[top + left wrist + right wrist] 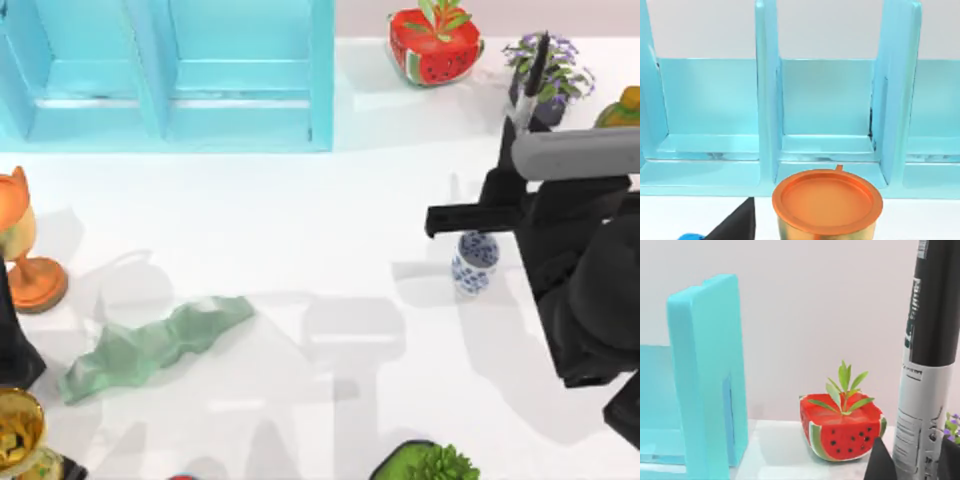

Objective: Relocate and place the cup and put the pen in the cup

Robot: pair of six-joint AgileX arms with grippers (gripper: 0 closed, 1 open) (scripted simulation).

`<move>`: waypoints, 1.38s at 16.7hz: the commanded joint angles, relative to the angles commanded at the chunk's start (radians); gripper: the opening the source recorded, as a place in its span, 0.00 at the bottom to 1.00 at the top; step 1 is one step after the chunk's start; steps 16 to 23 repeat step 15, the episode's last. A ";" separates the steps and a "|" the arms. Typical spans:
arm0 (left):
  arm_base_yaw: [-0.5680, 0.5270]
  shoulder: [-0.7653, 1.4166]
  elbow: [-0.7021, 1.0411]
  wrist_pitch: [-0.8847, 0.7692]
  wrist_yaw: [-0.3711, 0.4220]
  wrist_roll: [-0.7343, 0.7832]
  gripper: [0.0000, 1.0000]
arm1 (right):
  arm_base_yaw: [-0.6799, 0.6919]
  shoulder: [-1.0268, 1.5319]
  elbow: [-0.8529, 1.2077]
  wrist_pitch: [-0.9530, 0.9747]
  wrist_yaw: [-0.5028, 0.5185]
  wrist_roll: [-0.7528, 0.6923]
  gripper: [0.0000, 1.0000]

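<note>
The cup (475, 262), white with a blue floral pattern, stands upright on the table at the right, close against my right arm's black links. The pen (531, 80), black with a grey-white label band, stands upright in my right gripper (518, 128), behind the cup and slightly to its right. The right wrist view shows the pen (927, 355) close up. There my right gripper (912, 460) is shut on its lower end, a dark fingertip on each side. My left arm (15, 345) is parked at the table's left edge.
A blue shelf unit (170, 70) lines the back left. At the back right are a watermelon planter (435, 45) and a purple flower pot (555, 70). An orange goblet (25, 250) and a gold goblet (18, 430) stand at the left. A crumpled green cloth (150, 345) lies centre-left.
</note>
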 joint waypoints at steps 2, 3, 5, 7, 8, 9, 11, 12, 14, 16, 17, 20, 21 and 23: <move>0.000 0.000 0.000 0.000 0.000 0.000 1.00 | 0.000 0.000 0.000 0.000 0.000 0.000 0.45; 0.000 0.000 0.000 0.000 0.000 0.000 1.00 | 0.000 0.000 0.000 0.000 0.000 0.000 0.53; 0.000 0.000 0.000 0.000 0.000 0.000 1.00 | 0.000 0.000 0.000 0.000 0.000 0.000 0.68; 0.000 0.000 0.000 0.000 0.000 0.000 1.00 | 0.000 0.000 0.000 0.000 0.000 0.000 0.83; 0.000 0.000 0.000 0.000 0.000 0.000 1.00 | 0.000 0.000 0.000 0.000 0.000 0.000 0.90; 0.000 0.000 0.000 0.000 0.000 0.000 1.00 | 0.000 0.000 0.000 0.000 0.000 0.000 0.98; 0.000 0.000 0.000 0.000 0.000 0.000 1.00 | 0.000 0.000 0.000 0.000 0.000 0.000 1.00; 0.000 0.000 0.000 0.000 0.000 0.000 1.00 | 0.000 0.000 0.000 0.000 0.000 0.000 1.00; 0.000 0.000 0.000 0.000 0.000 0.000 1.00 | 0.000 0.000 0.000 0.000 0.000 0.000 1.00; 0.000 0.000 0.000 0.000 0.000 0.000 1.00 | 0.000 0.000 0.000 0.000 0.000 0.000 1.00; 0.000 0.000 0.000 0.000 0.000 0.000 1.00 | 0.000 0.000 0.000 0.000 0.000 0.000 1.00; 0.000 0.000 0.000 0.000 0.000 0.000 1.00 | 0.000 0.000 0.000 0.000 0.000 0.000 1.00; 0.000 0.000 0.000 0.000 0.000 0.000 1.00 | 0.000 0.000 0.000 0.000 0.000 0.000 1.00; 0.000 0.000 0.000 0.000 0.000 0.000 1.00 | 0.000 0.000 0.000 0.000 0.000 0.000 1.00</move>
